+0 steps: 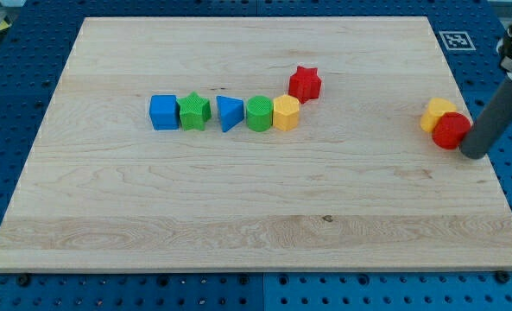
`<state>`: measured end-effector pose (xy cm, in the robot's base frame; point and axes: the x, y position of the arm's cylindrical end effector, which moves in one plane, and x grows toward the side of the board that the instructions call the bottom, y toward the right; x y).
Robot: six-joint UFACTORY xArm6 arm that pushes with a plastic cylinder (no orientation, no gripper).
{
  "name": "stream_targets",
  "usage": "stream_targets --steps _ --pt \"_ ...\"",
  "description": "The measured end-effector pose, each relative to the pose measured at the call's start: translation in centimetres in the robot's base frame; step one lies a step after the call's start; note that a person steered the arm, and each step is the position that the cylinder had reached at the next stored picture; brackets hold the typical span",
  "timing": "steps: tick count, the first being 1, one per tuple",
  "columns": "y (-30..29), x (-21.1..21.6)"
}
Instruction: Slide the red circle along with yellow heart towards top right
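The red circle (451, 130) lies near the board's right edge, touching the yellow heart (436, 112) that sits just up and left of it. My tip (473, 155) is at the lower end of the dark rod, just right of and slightly below the red circle, very close to it or touching it.
A row of blocks sits at the board's middle left: blue square (163, 112), green star (193, 111), blue triangle (229, 113), green circle (259, 114), yellow hexagon (286, 113). A red star (305, 84) lies just above the row's right end. The wooden board's right edge (484, 173) is close to my tip.
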<state>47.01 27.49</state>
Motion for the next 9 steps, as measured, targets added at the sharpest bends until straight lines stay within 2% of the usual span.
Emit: stream_targets --steps 3,5,7,9 --pt "-2.3 -5.2" --pt "-5.8 -5.3" --pt "-5.8 -5.1" --pt "-8.7 -3.9"
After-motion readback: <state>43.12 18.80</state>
